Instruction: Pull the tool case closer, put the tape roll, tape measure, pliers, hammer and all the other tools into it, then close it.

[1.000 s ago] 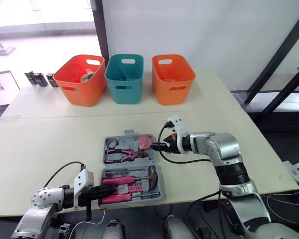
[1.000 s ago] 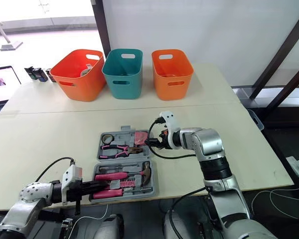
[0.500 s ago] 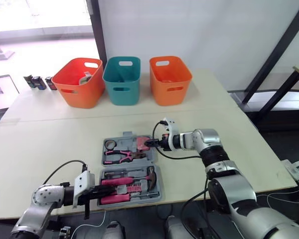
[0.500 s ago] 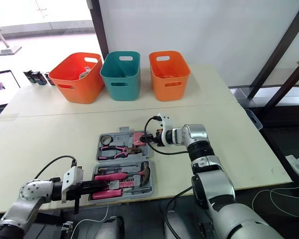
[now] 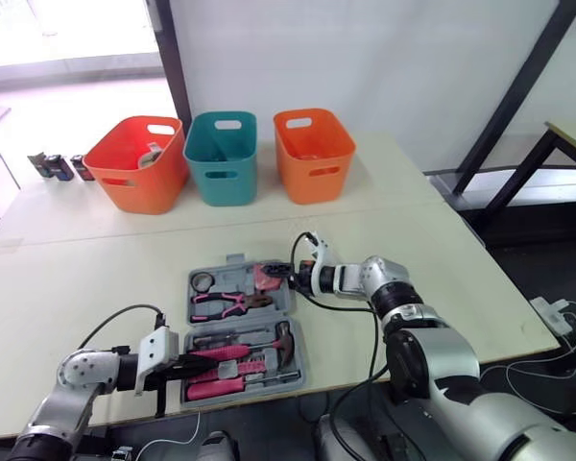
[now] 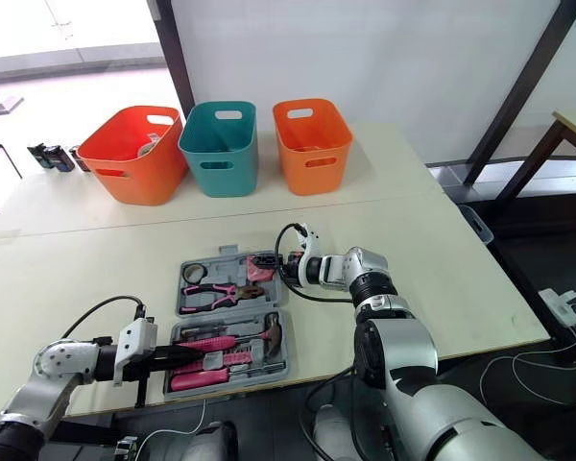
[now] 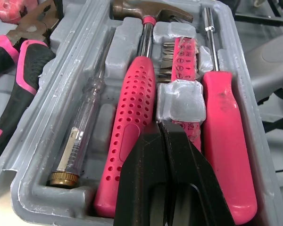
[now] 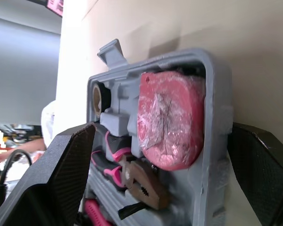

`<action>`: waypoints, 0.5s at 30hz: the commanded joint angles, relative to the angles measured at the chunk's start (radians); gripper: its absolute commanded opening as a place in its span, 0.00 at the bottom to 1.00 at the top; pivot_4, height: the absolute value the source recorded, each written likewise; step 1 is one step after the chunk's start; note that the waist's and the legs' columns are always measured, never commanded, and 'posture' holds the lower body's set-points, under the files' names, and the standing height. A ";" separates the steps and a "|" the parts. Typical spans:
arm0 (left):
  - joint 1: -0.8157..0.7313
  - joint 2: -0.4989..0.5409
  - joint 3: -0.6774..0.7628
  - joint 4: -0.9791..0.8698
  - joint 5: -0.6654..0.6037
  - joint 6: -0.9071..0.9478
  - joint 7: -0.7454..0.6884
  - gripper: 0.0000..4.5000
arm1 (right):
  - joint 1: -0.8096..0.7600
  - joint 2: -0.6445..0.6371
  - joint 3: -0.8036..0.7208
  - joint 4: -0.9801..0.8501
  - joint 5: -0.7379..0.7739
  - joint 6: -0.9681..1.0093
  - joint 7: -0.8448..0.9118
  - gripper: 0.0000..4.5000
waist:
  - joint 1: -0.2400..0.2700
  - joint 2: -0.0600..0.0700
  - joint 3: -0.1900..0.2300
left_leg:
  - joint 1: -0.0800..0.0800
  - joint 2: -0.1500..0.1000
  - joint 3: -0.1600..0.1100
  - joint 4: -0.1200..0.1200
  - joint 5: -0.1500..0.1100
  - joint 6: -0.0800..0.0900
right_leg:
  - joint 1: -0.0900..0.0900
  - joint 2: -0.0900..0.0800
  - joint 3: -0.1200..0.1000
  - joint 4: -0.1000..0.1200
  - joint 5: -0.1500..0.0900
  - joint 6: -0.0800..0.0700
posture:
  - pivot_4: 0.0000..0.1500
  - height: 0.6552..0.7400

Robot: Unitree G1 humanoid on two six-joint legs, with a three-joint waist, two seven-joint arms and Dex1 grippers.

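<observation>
Your right gripper (image 5: 293, 278) has its fingers spread wide and holds nothing; it straddles the right end wall of the far half of the tool case (image 5: 232, 277), with the pink tape measure (image 8: 170, 122) seated in its pocket just inside that wall. Out from there along the same half lie the pliers (image 5: 226, 302) and, at the left end, the tape roll (image 5: 204, 281). The case lies open and flat by the front edge of the table (image 5: 432, 259), about midway along it. Its hinge line, the long axis that matters, runs parallel to that edge between the two halves. I judge that closing means swinging the far half over that line toward the front edge. The right arm is the nearer one for that lift, since it is already at that half's end. Your left gripper (image 7: 162, 129) is pinched closed on nothing. It reaches in over the front left corner of the near half, and its tips rest on the tray by the bit holder (image 7: 181, 56), between the hammer (image 7: 137, 94) handle and a pink screwdriver (image 7: 226, 141). It appears to lie in the lid's path, so draw it back toward the front edge first.
</observation>
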 commanded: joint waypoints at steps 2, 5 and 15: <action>0.016 0.011 -0.037 0.072 0.072 0.015 0.011 0.00 | -0.030 0.041 0.007 -0.032 0.038 -0.011 0.109 0.99 | -0.002 0.000 0.000 | 0.000 0.000 0.000 0.000 0.000 0.000 | 0.000 0.000 0.000 0.000 0.000 0.000 | 1.00 1.00; 0.017 0.009 -0.036 0.075 0.073 0.011 0.011 0.00 | -0.028 0.039 0.021 -0.057 0.036 -0.022 0.154 0.99 | -0.002 0.001 0.000 | 0.000 0.000 0.000 0.000 0.000 0.000 | 0.000 0.000 0.000 0.000 0.000 0.000 | 1.00 1.00; 0.003 0.012 -0.021 0.057 0.057 0.025 0.017 0.00 | 0.020 -0.022 0.166 -0.228 -0.011 -0.039 0.294 0.99 | 0.000 0.002 0.001 | 0.000 0.000 0.000 -0.001 0.000 0.000 | -0.001 0.000 0.000 0.000 0.000 0.000 | 1.00 1.00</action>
